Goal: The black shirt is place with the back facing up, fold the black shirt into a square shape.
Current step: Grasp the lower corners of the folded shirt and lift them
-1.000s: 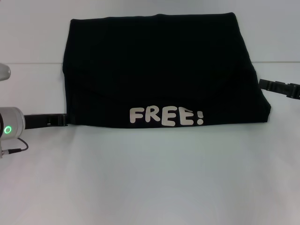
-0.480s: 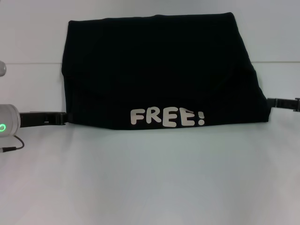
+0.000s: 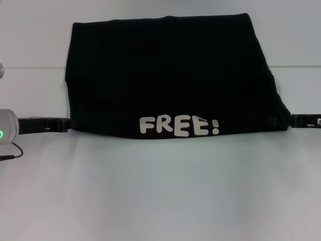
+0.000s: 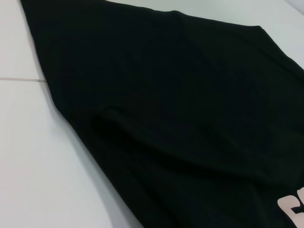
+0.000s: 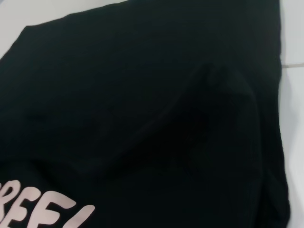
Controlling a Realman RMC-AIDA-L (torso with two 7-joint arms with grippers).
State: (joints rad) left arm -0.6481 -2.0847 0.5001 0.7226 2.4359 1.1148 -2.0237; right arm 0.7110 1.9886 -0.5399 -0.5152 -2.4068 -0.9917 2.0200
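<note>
Now: both grippers at near corners of black shirt (image 3: 170, 75) | left gripper (image 3: 67, 123), right gripper (image 3: 291, 120) | finger state: can't tell | grab both layers, lift evenly.

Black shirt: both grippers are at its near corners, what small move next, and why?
Probably close both grippers on the near corners. The left gripper and right gripper sit level at the black shirt's near edge, where the FREE! print lies, so pinching there would start the next fold.
</note>
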